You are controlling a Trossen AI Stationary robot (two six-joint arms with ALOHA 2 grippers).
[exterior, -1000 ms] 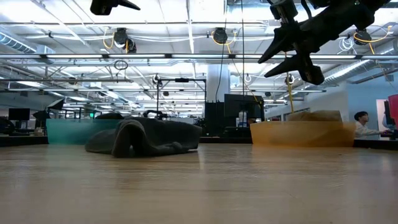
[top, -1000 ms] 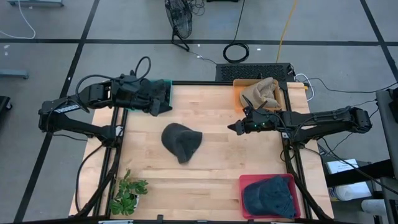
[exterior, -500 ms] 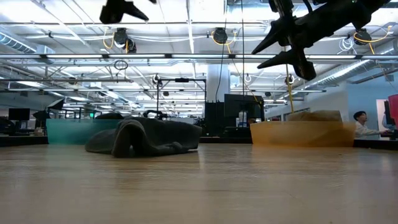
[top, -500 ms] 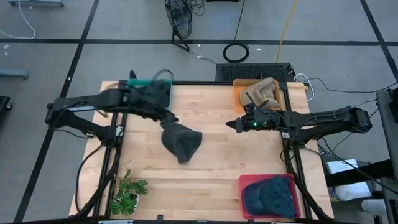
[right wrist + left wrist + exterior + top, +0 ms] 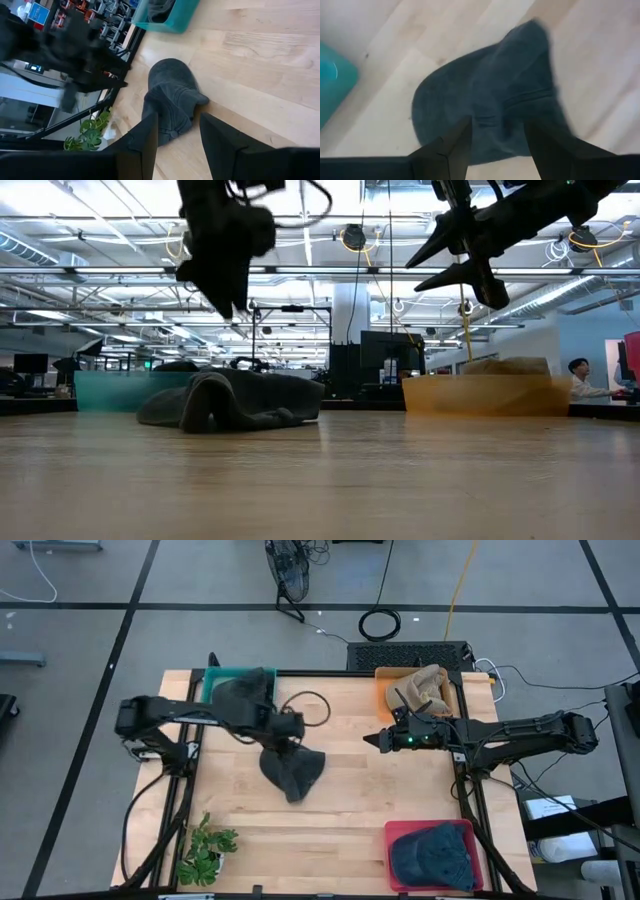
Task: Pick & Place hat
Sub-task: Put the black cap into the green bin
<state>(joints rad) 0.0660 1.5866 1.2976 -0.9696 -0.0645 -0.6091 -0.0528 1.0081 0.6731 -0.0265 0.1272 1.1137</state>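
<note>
Left tool over the hat

The left tool [image 5: 285, 730] hangs spread above the dark hat [image 5: 292, 768] lying mid-tabletop [image 5: 350, 810], holding nothing; the right tool [image 5: 375, 739] hovers spread, empty, well apart.

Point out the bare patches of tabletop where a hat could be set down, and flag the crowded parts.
Bare wood lies between the grey hat and the red bin, and between the plant and that bin. Another patch spans the far edge between the teal bin and orange bin. Crowded: around the hat, where the left gripper hovers open, and by the right gripper.
</note>
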